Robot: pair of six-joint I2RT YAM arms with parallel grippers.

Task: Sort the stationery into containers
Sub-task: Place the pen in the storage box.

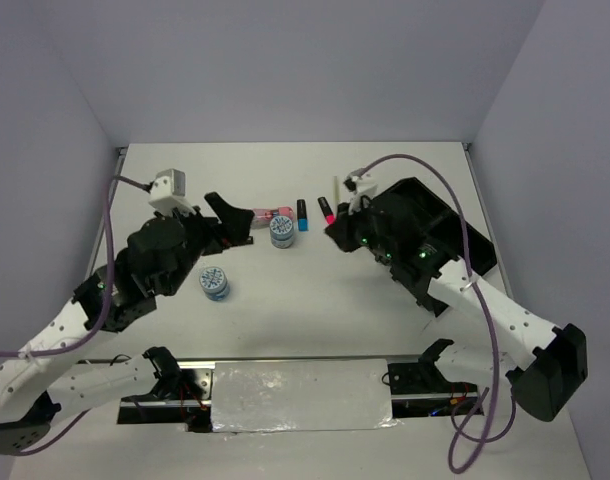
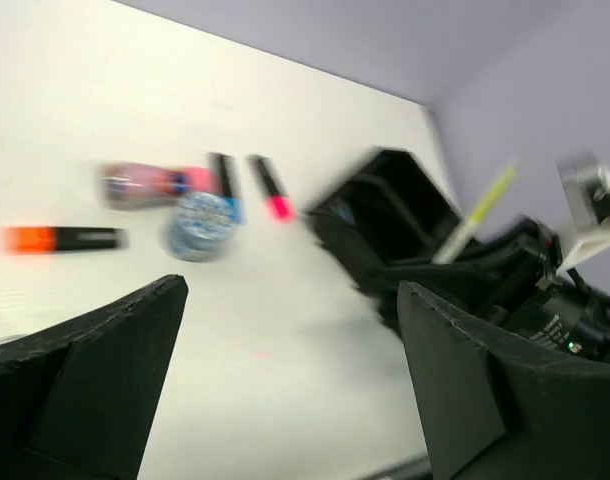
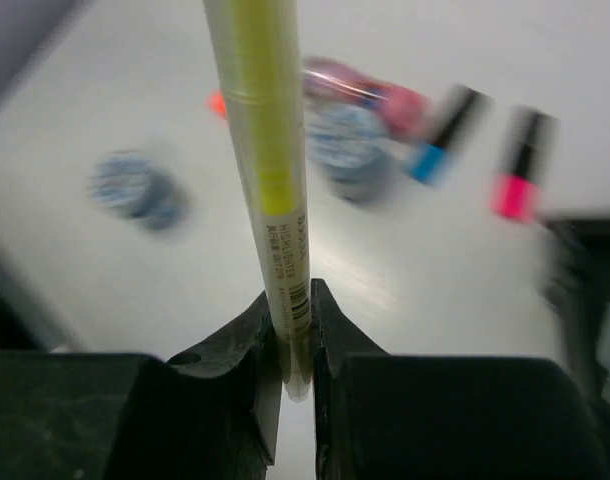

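Note:
My right gripper (image 3: 293, 340) is shut on a thin yellow highlighter pen (image 3: 265, 150) that stands up from the jaws. In the top view this gripper (image 1: 338, 226) holds the pen (image 1: 335, 190) just left of the black organiser tray (image 1: 440, 225). My left gripper (image 1: 226, 218) is open and empty above the table; in its wrist view (image 2: 290, 380) nothing is between the fingers. On the table lie a pink tube (image 1: 270, 214), a blue-ended marker (image 1: 302, 214), a pink-ended marker (image 1: 327, 210), an orange-ended marker (image 2: 60, 238) and two blue-white round jars.
The tray (image 2: 385, 195) lies against the right wall. The arm bases and a grey plate (image 1: 300, 395) line the near edge. Both wrist views are motion-blurred.

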